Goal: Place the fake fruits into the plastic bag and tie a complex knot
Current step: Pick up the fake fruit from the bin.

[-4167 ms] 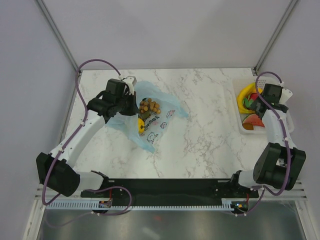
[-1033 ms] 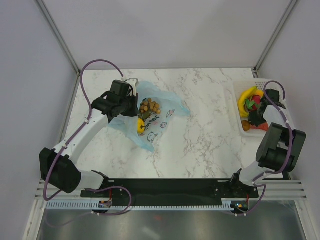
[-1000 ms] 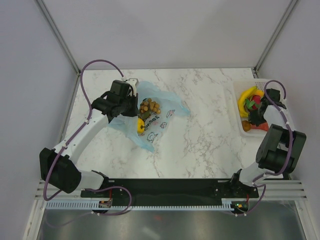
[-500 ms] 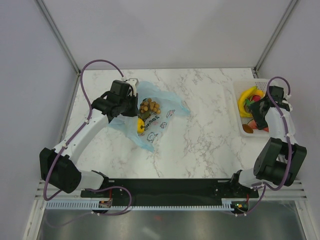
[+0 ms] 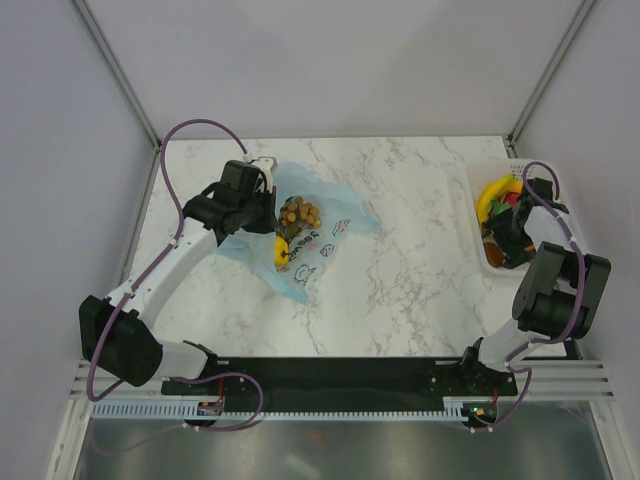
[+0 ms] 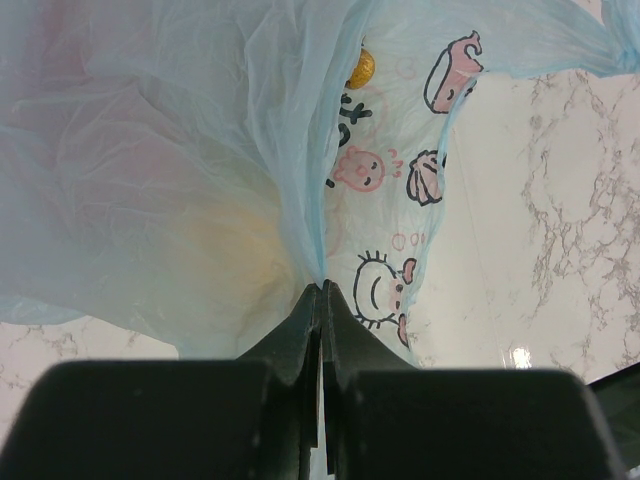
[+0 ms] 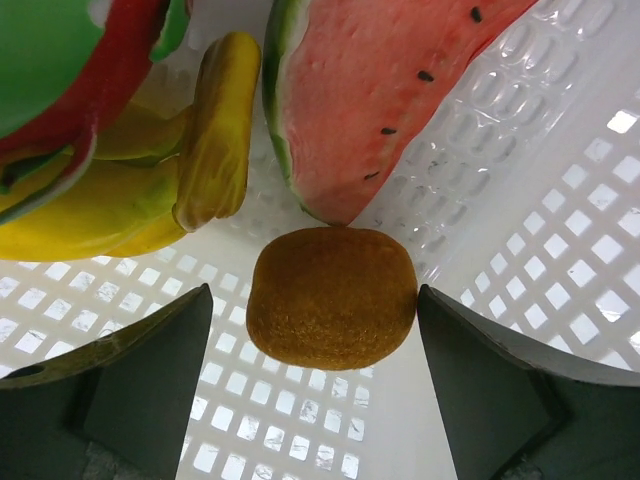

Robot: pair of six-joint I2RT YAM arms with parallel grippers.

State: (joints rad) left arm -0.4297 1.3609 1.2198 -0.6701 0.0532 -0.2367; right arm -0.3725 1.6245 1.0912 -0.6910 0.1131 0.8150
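1. Lying crumpled on the left half of the marble desk (image 5: 420,240): the plastic bag (image 5: 310,255), pale blue and thin, white doodled panel facing up.
2. Left jaws pressed tight together on a gathered fold at the bag's mouth. Up close from the left wrist, film bunched right into the tips, with no gap to be seen.
3. Showing at the bag's mouth from above: a tan round cluster (image 5: 299,212), and just nearer a yellow fruit (image 5: 280,248) half veiled by film. Hard to tell whether the cluster sits fully inside or only on the opening.
4. From the left wrist, only a small orange-yellow spot (image 6: 361,68) through the film, plus a faint yellowish blur lower down. Shape of neither to be made out.
5. At the desk's right edge: a white mesh basket (image 5: 490,265), largely covered by the right arm (image 5: 548,290) in the top view. Only bananas (image 5: 490,192) and a scrap of red and green recognisable there.
6. Right jaws spread wide and lowered into the basket, one tip on each side of a brown rounded fruit (image 7: 332,297). Bare mesh visible only on the left side, the right tip right up against the fruit.
7. Meeting the brown fruit's far edge: a watermelon slice (image 7: 380,90), cut off at the frame top. Left of it the bananas, and a red and green fruit (image 7: 60,60) cropped at the corner, kind unclear.
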